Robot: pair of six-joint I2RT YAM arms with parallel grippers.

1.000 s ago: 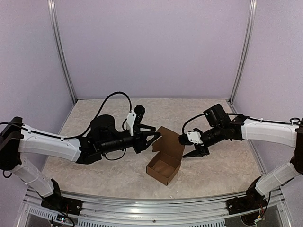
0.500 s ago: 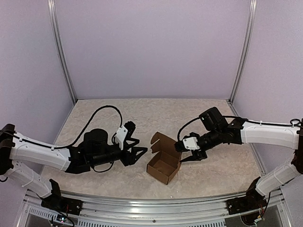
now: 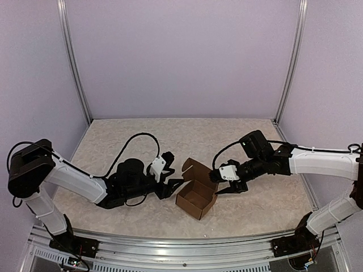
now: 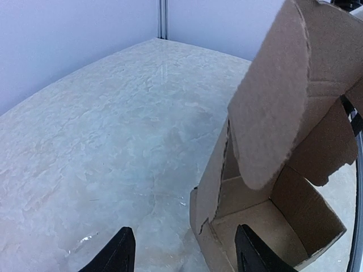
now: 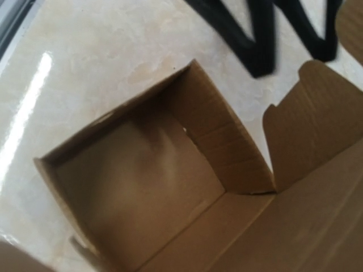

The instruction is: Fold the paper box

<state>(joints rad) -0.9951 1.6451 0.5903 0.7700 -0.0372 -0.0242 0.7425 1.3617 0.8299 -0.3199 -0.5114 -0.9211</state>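
While the box (image 3: 195,199) stands open on the table (image 3: 113,136), near the front middle, with its lid (image 3: 198,169) up, the left gripper (image 3: 173,186), spread and empty, sits just beside it. The right gripper (image 3: 229,188) is near the lid; I cannot tell if it pinches. If the left one pushes without support, the light box may slide or tip.
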